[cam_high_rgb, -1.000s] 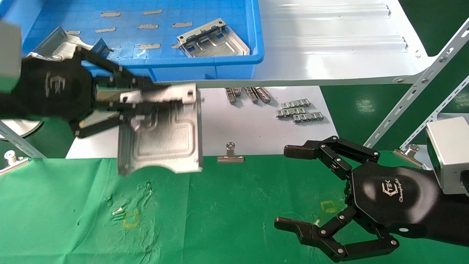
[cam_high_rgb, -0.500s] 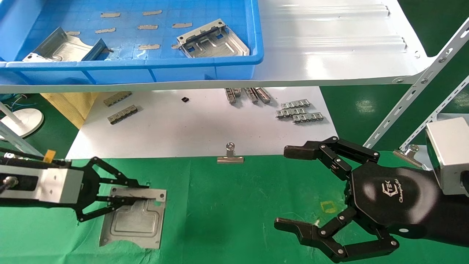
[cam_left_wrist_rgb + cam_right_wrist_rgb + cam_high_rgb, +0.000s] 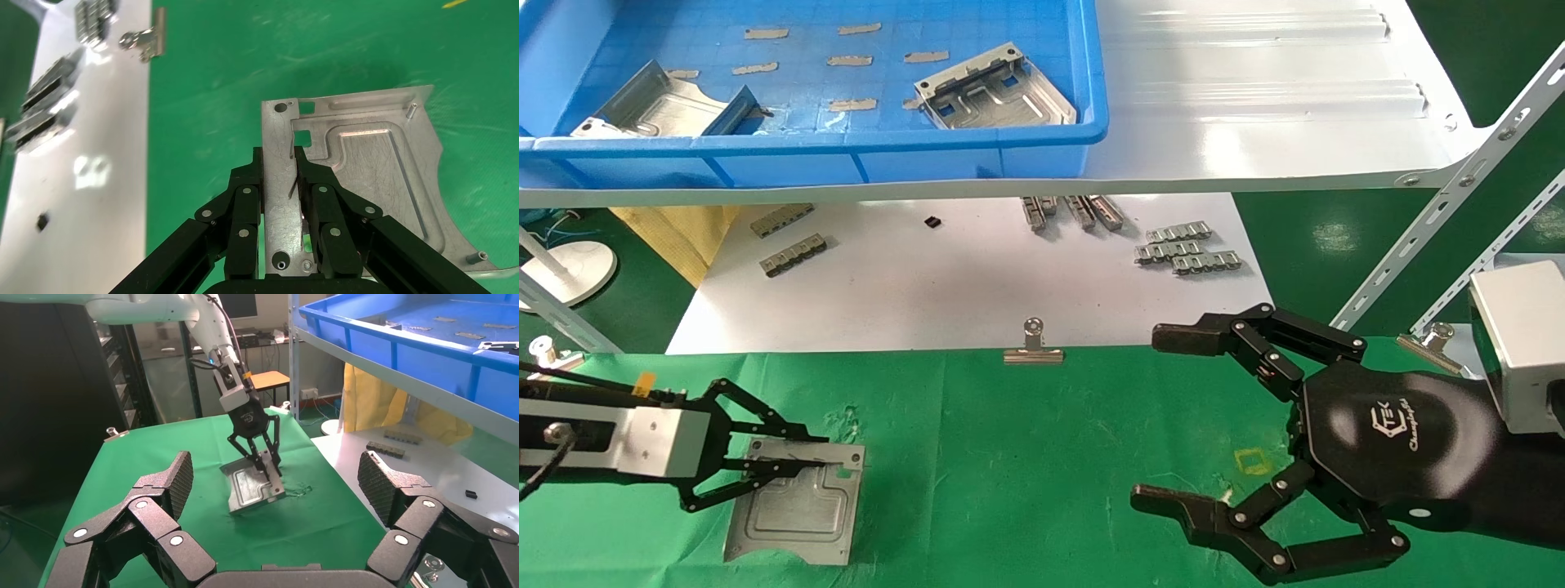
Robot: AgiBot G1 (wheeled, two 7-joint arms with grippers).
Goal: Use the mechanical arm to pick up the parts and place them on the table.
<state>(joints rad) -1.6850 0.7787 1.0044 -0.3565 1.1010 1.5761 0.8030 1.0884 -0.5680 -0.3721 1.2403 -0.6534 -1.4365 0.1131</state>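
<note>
The mechanical arm's left gripper [image 3: 825,465] pinches the far flange of one silver part [image 3: 793,514] between closed fingers [image 3: 312,202], low over the green table [image 3: 1042,457], at the cloth's left end as the head view shows it; whether the plate's near edge touches the cloth cannot be told. Two more parts [image 3: 993,86] lie in the blue bin [image 3: 977,159] on the white shelf [image 3: 1254,106] beyond the table. The right gripper [image 3: 1164,416] hovers over the table's right end, fingers spread wide and holding nothing
</note>
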